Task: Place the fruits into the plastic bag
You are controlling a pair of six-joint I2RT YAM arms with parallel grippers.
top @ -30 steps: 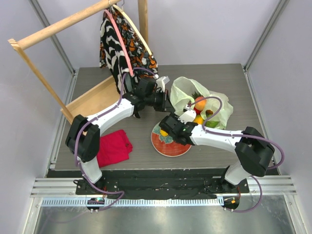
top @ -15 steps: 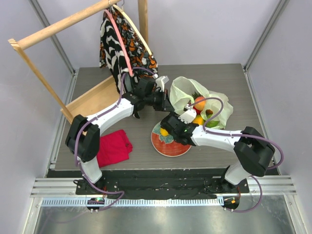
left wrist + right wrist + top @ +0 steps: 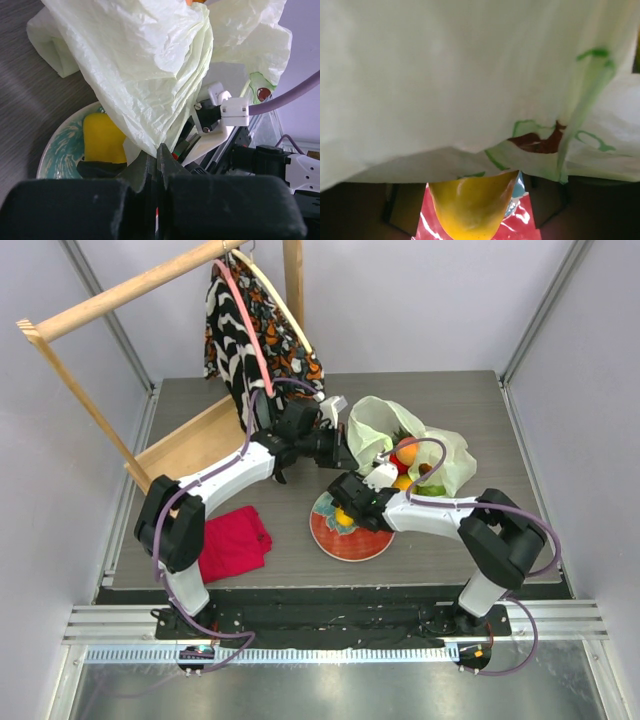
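**On the plate, one mango to go**

Nearest the arm bases, a red cloth [image 3: 232, 543] lies folded on the left side of the table and has no part in the job. Just beyond it, toward the middle, sits the red plate [image 3: 350, 551]. On it lies one yellow mango [image 3: 102, 142], the only fruit visible outside the plastic bag [image 3: 375, 425]. The right gripper [image 3: 345, 508] hangs directly over that mango, low to the plate. Its wrist view shows the mango beneath a sheet of bag film, and the fingers are apart, not closed on the fruit.

Behind the plate, the bag lies crumpled with its mouth turned toward the plate. At or inside the mouth are a peach [image 3: 408, 452], an orange piece [image 3: 404, 483] and a green round fruit [image 3: 433, 491]. Whether more lie under the film is hidden. The left gripper [image 3: 156, 161] has its jaws pressed together on a fold of the bag's edge and holds it up above the plate rim, so the mouth gapes. Farthest back, a patterned garment [image 3: 240, 330] hangs on a wooden rack [image 3: 130, 290].

By my reading the task is nearly done, with most of the fruits bagged. What is left is to grasp the mango, carry it under the raised film into the opening, and let go.
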